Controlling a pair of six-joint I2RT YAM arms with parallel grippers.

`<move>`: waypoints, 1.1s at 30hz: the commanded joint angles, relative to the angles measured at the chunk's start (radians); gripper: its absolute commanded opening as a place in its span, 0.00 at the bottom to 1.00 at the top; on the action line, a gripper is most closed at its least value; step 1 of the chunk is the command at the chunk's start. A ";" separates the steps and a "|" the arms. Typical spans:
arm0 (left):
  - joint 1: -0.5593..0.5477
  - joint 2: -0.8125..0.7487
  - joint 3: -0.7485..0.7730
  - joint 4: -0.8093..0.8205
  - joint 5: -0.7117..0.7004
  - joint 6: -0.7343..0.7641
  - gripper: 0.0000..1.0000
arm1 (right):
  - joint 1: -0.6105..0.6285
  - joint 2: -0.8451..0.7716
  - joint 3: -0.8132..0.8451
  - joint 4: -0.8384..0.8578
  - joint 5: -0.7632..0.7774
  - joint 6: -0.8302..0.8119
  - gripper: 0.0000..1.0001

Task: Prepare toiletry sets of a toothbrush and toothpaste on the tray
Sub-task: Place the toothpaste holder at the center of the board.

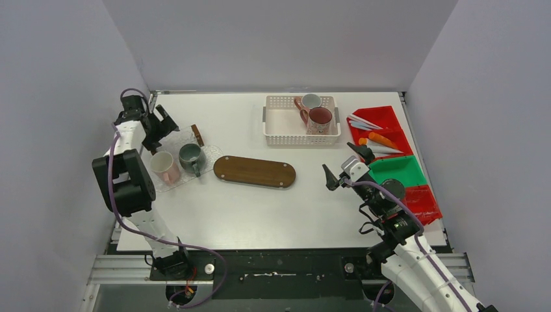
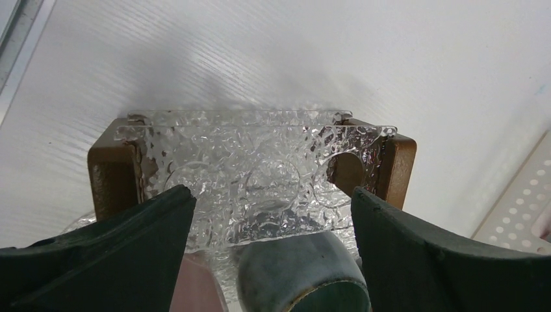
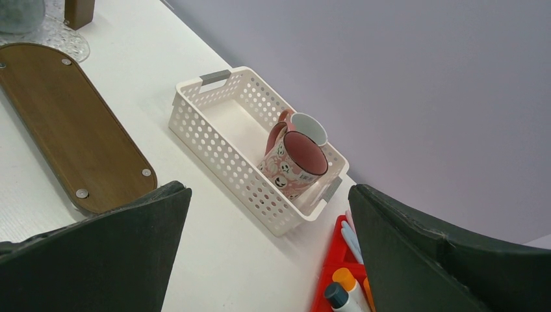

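Left fingers right at the lens, dark, spread wide, gripping nothing; left gripper hanging over the far-left corner of the glass tray, contact not discernible. Green mug and pink mug just below the fingertips, upright, side by side on that tray. Brown handles on the tray's two sides, outside the fingertips. Maroon mug and white mug upright and close together in the right end of the basket, by the far edge of the table. Toothbrushes and tubes lying in the red bin just right of the basket, along the right edge. Right gripper likewise wide open, holding nothing, raised beside the green bin, well apart from all mugs. Wooden tray at mid-table, just beside the glass tray, well left of the right gripper. Left gripper near the left wall; broad stretch of table between wooden tray and near edge. Narrow gap of table between wooden tray and basket.
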 commanded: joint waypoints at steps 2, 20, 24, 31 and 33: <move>-0.009 -0.096 0.059 -0.044 -0.056 0.011 0.90 | 0.003 -0.018 0.001 0.053 0.014 0.009 1.00; -0.230 -0.519 -0.085 -0.063 -0.125 0.117 0.97 | -0.011 0.216 0.421 -0.454 0.504 0.548 1.00; -0.330 -0.620 -0.132 -0.029 -0.150 0.119 0.97 | -0.044 0.290 0.499 -0.600 0.524 0.628 1.00; -0.563 -0.798 -0.242 0.053 -0.327 0.181 0.97 | -0.193 0.409 0.575 -0.682 0.504 0.750 1.00; -0.607 -0.842 -0.285 0.089 -0.338 0.183 0.97 | -0.231 0.454 0.597 -0.687 0.492 0.794 1.00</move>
